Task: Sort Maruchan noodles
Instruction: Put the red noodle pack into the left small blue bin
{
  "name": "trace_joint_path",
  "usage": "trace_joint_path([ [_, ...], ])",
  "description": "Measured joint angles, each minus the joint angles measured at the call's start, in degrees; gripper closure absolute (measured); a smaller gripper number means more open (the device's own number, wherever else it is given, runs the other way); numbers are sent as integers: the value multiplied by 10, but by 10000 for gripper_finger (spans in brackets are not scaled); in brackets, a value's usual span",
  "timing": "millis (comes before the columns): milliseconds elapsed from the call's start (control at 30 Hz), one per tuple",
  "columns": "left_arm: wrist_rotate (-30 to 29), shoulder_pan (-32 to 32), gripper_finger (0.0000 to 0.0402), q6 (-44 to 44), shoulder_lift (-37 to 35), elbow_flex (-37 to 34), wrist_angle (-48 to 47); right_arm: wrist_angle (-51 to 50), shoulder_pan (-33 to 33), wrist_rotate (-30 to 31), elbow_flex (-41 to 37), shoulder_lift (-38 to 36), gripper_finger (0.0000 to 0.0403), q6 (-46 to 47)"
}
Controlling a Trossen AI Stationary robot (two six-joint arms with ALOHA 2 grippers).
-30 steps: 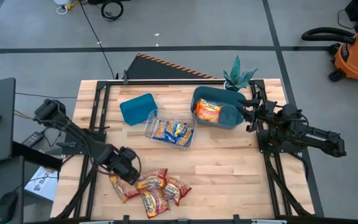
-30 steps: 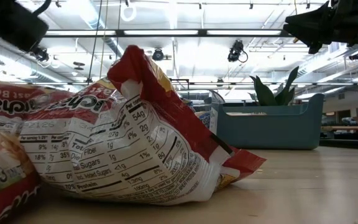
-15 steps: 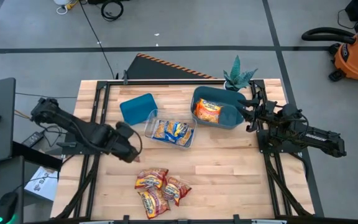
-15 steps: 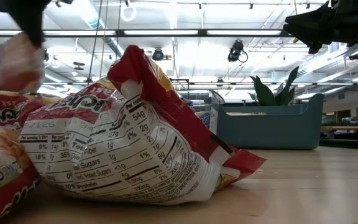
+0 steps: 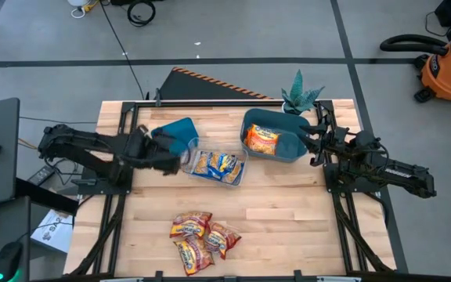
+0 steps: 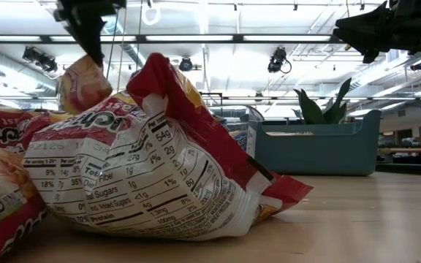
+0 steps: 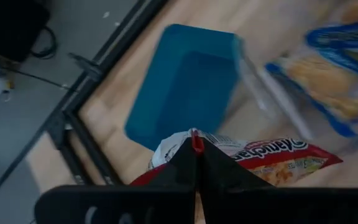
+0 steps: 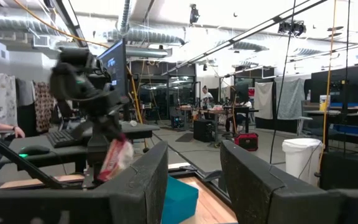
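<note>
Above the small teal bin (image 5: 172,135), left tool (image 5: 168,159) pinches a red packet (image 7: 272,163) dangling lengthwise.

Glossy crinkled plastic noodle packets (image 5: 200,240), pale bare-wood table (image 5: 288,211), smooth matt teal plastic bin (image 5: 172,135), clear plastic tray (image 5: 214,165).

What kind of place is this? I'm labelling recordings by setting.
Likely a robotics lab or workshop: exposed ceiling ducts, desks with monitors, and a shop vacuum on the concrete floor.
</note>
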Motion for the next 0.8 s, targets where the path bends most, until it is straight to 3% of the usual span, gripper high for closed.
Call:
trace_joint_path([
  [333, -42, 152, 393, 240, 1, 0, 112, 0, 0, 0, 0, 0, 250, 0],
  [500, -42, 216, 393, 312, 5, 0, 157, 0, 0, 0, 0, 0, 250, 0],
  [800, 29, 277, 393, 402, 6, -78, 206, 0, 0, 0, 0, 0, 250, 0],
])
